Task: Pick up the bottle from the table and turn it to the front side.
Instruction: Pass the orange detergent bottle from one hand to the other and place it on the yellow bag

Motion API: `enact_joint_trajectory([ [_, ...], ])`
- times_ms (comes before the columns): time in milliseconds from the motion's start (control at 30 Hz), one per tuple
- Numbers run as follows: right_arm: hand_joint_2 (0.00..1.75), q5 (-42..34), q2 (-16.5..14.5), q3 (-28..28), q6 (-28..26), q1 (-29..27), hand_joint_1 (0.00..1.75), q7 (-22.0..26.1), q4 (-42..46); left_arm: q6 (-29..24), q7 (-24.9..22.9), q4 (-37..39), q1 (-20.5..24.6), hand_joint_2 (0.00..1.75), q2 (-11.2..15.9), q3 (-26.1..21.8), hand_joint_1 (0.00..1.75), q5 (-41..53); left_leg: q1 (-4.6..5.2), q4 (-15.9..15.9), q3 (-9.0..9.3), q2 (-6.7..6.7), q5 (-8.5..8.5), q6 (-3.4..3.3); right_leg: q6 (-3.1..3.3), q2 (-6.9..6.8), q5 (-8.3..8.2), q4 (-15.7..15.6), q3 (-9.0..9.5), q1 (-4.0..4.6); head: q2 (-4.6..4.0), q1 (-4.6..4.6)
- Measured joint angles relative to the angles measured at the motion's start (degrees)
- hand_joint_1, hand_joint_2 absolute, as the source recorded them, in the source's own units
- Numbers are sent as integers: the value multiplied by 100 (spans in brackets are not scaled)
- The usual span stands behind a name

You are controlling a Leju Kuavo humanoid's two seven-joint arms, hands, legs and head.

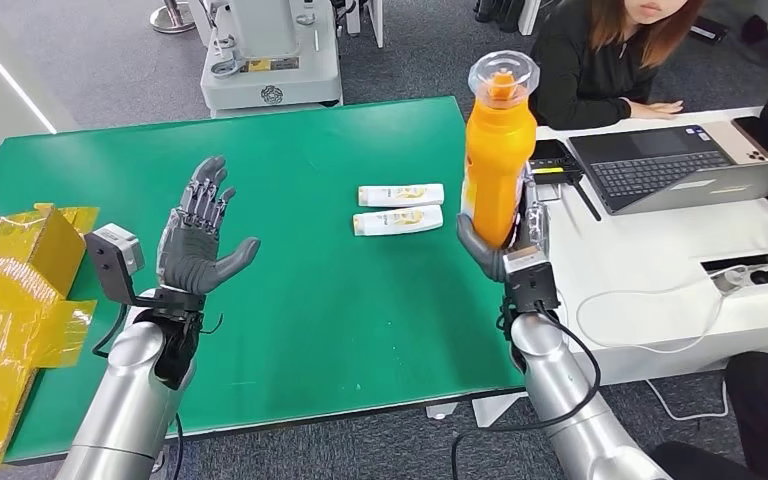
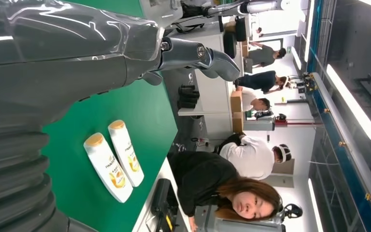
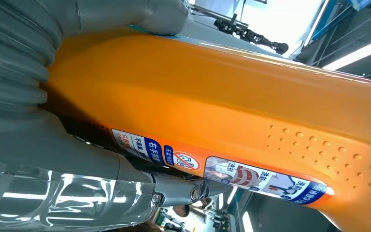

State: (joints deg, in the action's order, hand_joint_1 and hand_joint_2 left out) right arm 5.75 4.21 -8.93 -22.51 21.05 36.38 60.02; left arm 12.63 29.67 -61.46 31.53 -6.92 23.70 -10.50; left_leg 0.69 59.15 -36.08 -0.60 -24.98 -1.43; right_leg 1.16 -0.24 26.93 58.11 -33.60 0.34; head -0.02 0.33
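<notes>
The left hand [image 1: 198, 240] hovers spread above bare green table [image 1: 340, 320]. The right hand [image 1: 495, 245] grips the orange bottle [image 1: 498, 160] upright at the table's right edge. Two small bottles [image 1: 400, 208] lie beyond, mid-table.

Office-lab: laptop [image 1: 680, 165], desks, machines

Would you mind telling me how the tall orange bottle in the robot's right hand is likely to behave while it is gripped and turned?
The orange bottle looks like rigid moulded plastic, so it should probably hold its shape. Its glossy sides may slip, though the raised dots seen in the right wrist view might add grip. Tall and held low by the right hand, it could tilt when rotated.
</notes>
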Motion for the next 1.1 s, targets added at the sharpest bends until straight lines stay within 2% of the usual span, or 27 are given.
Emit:
enact_joint_trajectory([
  [400,175,426,-276,-46,168,739,175,-203,-461,187,-76,39,191,175,-234,15,0,165,0,-2,-2,4,1,1,1,2,-2,2,-1,0,0,1],
  [833,175,746,-1028,-541,342,1947,175,-434,-1709,202,-14,161,481,175,-363,15,0,268,-2,-2,-2,5,1,1,3,4,-1,5,-4,1,0,1],
  [1100,175,1068,-1478,-834,429,2218,175,-549,-2343,133,28,475,844,175,-429,15,0,366,-2,-2,-2,4,2,2,3,4,-2,5,-4,1,0,0],
])
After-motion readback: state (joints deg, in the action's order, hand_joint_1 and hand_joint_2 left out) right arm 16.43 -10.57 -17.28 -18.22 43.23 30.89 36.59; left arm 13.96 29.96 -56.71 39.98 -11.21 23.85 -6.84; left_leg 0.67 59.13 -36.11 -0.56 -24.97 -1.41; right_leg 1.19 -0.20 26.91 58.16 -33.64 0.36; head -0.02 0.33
